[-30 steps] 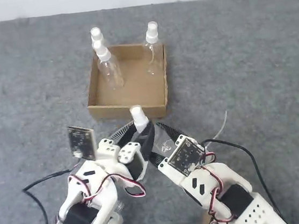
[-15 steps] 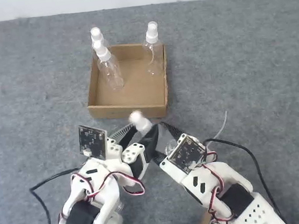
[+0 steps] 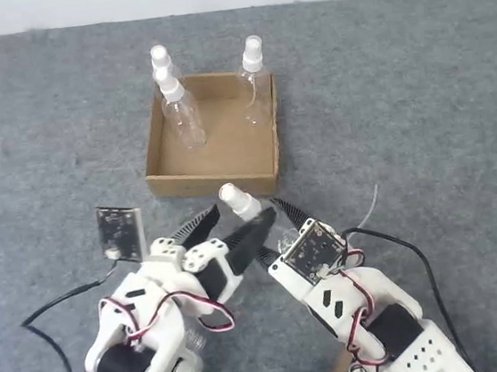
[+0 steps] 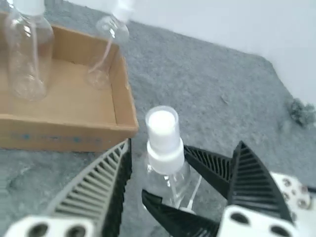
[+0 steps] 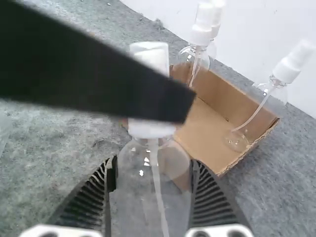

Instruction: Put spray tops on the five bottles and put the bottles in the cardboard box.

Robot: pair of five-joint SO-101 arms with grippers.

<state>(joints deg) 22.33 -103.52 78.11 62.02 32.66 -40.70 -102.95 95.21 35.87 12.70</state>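
Releasing the bottle (image 5: 148, 168), the left end effector (image 3: 233, 224) has opened.

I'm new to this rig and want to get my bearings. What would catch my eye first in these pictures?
A clear bottle with a white spray top stands between the two arms, clamped in the right gripper, with the left gripper open around its neck. Just beyond it sits an open cardboard box, and three capped bottles stand at its far end.

A clear, white-topped bottle (image 4: 165, 168) leans just before the cardboard box (image 3: 212, 181).
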